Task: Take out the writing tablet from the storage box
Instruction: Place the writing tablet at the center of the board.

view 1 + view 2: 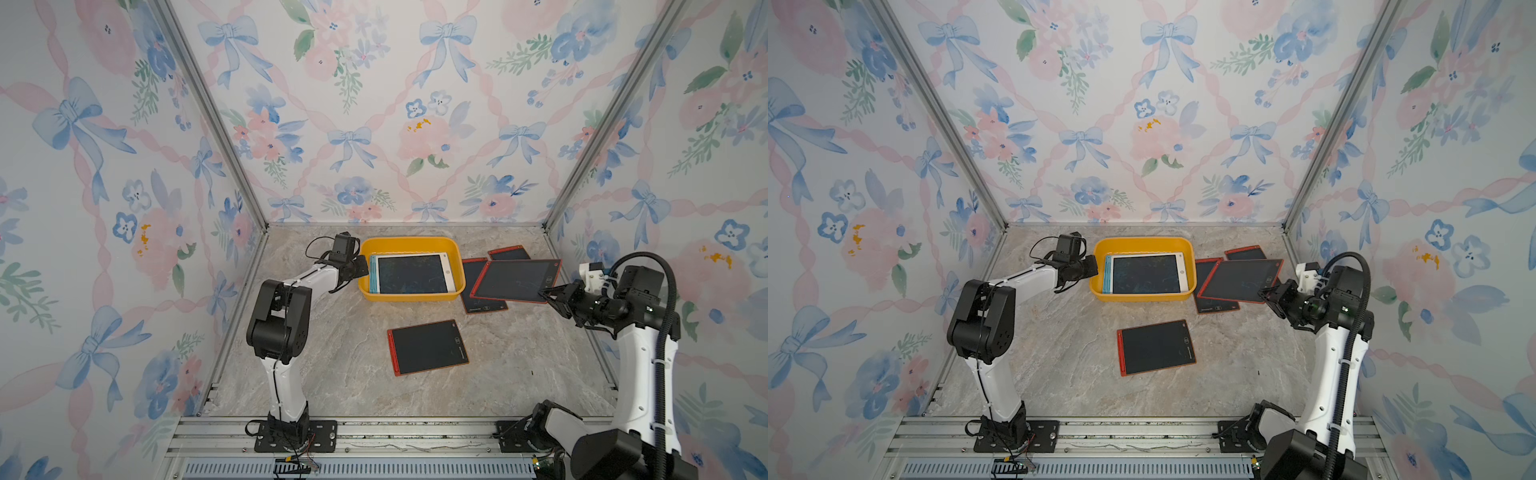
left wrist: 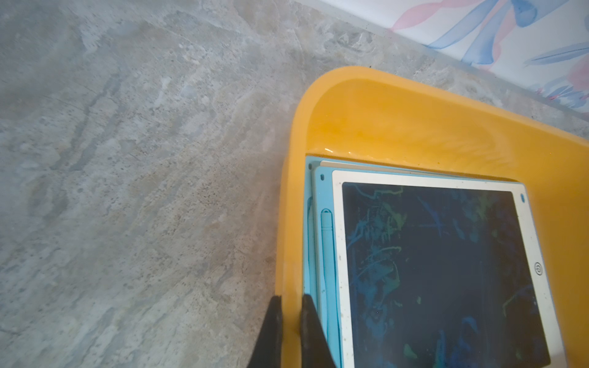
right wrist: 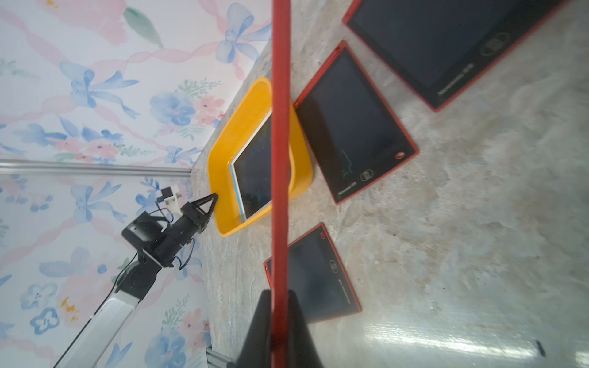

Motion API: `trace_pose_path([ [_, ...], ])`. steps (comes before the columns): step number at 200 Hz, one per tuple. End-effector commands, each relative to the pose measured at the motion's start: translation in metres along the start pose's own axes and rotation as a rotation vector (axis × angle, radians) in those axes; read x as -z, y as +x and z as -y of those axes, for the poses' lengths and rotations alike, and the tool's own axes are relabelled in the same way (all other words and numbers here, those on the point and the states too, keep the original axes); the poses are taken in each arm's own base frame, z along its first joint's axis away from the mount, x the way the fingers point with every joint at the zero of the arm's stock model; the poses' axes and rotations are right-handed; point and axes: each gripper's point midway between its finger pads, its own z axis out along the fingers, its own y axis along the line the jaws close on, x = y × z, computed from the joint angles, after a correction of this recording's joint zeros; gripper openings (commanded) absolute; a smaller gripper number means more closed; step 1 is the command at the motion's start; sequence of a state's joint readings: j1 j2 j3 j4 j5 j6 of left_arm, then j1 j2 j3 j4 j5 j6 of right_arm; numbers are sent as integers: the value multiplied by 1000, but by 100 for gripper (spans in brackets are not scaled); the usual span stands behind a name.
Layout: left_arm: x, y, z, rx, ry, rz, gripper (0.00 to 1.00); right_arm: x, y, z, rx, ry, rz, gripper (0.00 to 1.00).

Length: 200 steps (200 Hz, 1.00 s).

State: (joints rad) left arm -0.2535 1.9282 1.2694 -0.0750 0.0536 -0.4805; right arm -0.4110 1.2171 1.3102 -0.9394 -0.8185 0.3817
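**A:** In both top views, where is the box?

**B:** The shallow yellow-orange plastic storage box sits on the grey marbled counter near its far edge. A white-framed tablet with a dark screen lies flat inside it, on top of a light-blue tablet.

**A:** And the tools?

**B:** The left tool is at the box's left wall. The right tool pinches a corner of the flat red-framed writing tablet. That tablet is out of the box, just beside its right wall and tilted. It overlaps a second red tablet toward the counter's right edge. A third red tablet lies nearer the far edge, and a fourth red tablet lies flat near the counter's middle.

**A:** What does the left wrist view add?

**B:** The left tool is clamped on the storage box. One black finger is outside the rim and one is inside. The white-framed tablet covers most of the light-blue tablet.

**A:** And the right wrist view?

**B:** The right tool is pressed onto the red-framed writing tablet, which shows edge-on as a thin red strip. Beyond it is the storage box with the left tool at its wall. The other red tablets lie flat on the counter.
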Motion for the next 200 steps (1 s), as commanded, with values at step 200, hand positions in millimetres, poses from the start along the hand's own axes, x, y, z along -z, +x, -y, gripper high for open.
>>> trace_pose_path([
  [200,3,12,-6,29,-27,-44,0,-237,268,-196,73,-501,-558,5],
])
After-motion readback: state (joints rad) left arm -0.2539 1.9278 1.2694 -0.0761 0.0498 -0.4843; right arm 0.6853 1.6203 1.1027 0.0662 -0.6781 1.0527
